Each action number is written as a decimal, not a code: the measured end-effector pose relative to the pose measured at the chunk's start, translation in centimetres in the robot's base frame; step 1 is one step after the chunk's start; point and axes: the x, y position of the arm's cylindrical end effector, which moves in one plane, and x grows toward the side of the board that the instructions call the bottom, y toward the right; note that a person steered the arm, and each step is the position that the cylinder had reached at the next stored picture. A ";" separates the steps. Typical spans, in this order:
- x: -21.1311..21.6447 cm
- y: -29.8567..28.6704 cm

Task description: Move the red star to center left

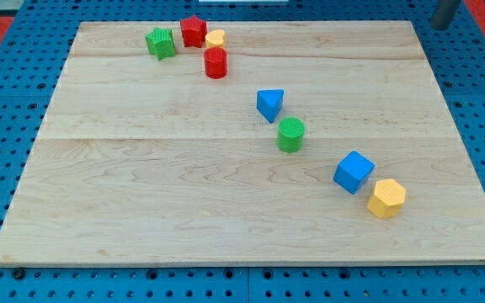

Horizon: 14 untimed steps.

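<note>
The red star [194,31] sits near the top edge of the wooden board [141,210], left of centre. A green star [160,42] is just to its left and a small yellow block [215,38] touches its right side. A red cylinder [215,63] stands just below them. A dark rod shows at the view's top right corner, off the board; my tip [440,26] is far to the right of the red star and touches no block.
A blue triangle [269,104] and a green cylinder [291,135] lie near the board's middle. A blue cube [354,172] and a yellow hexagon [386,199] lie at the lower right. Blue pegboard surrounds the board.
</note>
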 end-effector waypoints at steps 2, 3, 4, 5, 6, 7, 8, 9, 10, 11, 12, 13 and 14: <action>0.3 -1.0; 0.6 -6.1; 0.6 -6.2; 0.7 -10.3; 0.7 -14.3; 0.6 -17.6; 0.0 -20.8; -1.0 -24.3; -1.1 -27.9; -1.0 -31.5; -1.0 -35.1; -1.1 -38.1; -1.1 -39.3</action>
